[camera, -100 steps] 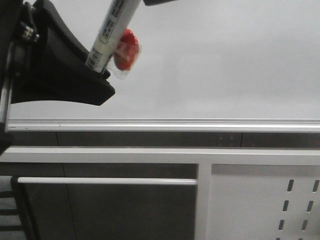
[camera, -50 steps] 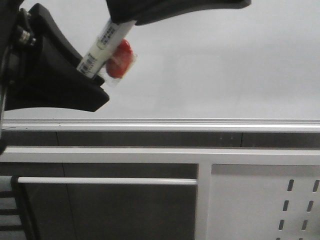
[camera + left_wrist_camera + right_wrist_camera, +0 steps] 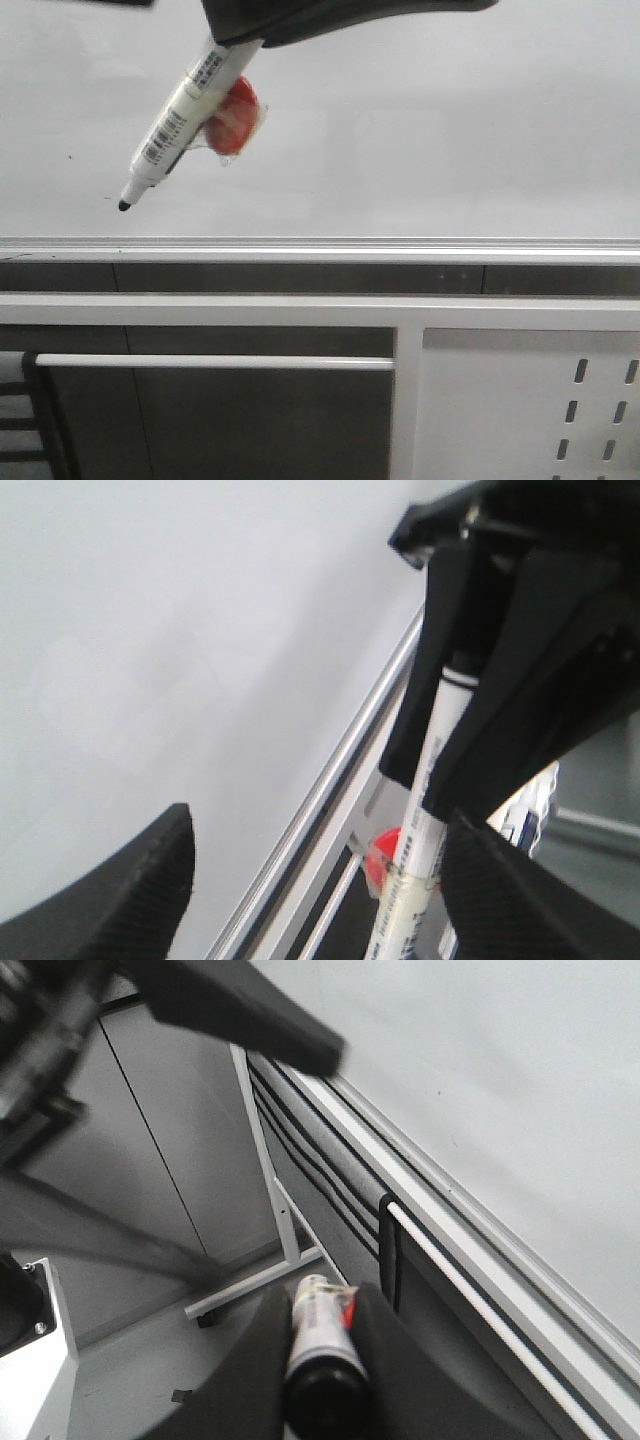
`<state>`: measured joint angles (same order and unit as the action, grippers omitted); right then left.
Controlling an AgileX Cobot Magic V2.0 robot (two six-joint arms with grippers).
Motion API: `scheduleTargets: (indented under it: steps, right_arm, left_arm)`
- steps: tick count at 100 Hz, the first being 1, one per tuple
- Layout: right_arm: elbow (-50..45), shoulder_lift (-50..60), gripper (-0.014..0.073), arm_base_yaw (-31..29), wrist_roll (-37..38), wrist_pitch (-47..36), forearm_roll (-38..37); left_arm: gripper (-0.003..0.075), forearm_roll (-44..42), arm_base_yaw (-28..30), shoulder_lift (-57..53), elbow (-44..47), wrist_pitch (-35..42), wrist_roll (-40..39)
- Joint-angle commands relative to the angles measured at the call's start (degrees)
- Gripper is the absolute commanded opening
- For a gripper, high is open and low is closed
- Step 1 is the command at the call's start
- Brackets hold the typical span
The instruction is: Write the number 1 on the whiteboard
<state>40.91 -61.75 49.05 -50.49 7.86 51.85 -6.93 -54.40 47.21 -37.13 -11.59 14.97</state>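
Observation:
The whiteboard [image 3: 450, 130] fills the upper front view, with its silver edge strip [image 3: 320, 243] below. The number 1 is out of view. My right gripper [image 3: 235, 40] reaches in from the top, shut on a white marker pen [image 3: 185, 110] that has a red piece [image 3: 232, 118] taped to it. The pen slants down to the left and its black tip [image 3: 124, 205] hangs just before the board. In the right wrist view the right gripper [image 3: 320, 1295] clamps the pen [image 3: 318, 1345]. My left gripper [image 3: 320, 825] stands wide open, with the pen [image 3: 430, 810] near its fingers.
Below the board runs a white frame rail [image 3: 200, 310] with a white bar [image 3: 210, 361] under it. A white metal panel with oval slots [image 3: 520, 400] stands at the lower right. The right wrist view shows a white stand leg [image 3: 260, 1280] on the grey floor.
My left gripper, which covered the pen's lower end, has risen almost out of the front view. The pen's black tip is now bare and the pen slants more.

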Motion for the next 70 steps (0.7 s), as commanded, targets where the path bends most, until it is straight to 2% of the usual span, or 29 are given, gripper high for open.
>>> scheduleTargets:
  steps: [1, 14, 21, 28, 36, 43, 63, 70]
  right_arm:
    - [1.8, 1.7, -0.0067, 0.1, -0.1, -3.0, -0.3]
    - [1.8, 3.0, -0.0067, 0.1, -0.1, -2.9, -0.8]
    - [1.8, 4.4, -0.0067, 0.1, -0.1, -1.3, -2.8]
    - [1.8, 6.6, -0.0067, 0.1, -0.1, 2.1, -5.6]
    - [1.8, 9.5, -0.0066, 0.1, -0.1, 5.6, -7.6]
    - [1.7, 12.1, -0.005, 0.1, -0.1, 6.5, -8.5]
    - [-2.2, 19.8, -0.0047, 0.1, -0.1, 3.7, -12.5]
    - [-5.0, 21.5, -0.0047, 0.1, -0.1, 0.9, -13.4]
  left_arm:
    - [0.0482, 4.4, -0.4, -5.0, -2.0, 2.1, -0.3]
    - [0.0477, 7.8, -0.4, -11.6, -2.0, -3.3, -0.3]
    - [0.043, 8.8, -0.4, -15.3, -2.0, -7.6, -0.3]
    - [0.0325, 8.8, -0.3, -18.7, -1.9, -11.2, -1.2]
    - [0.0171, 8.0, 0.6, -23.2, -0.5, -11.5, -3.0]
    - [0.01, 5.9, 1.9, -27.2, 1.3, -10.4, -5.2]
    - [0.0086, -4.2, 8.0, -36.9, 6.5, -9.9, -20.0]
    - [0.0086, -5.6, 10.5, -39.3, 7.7, -9.9, -22.2]
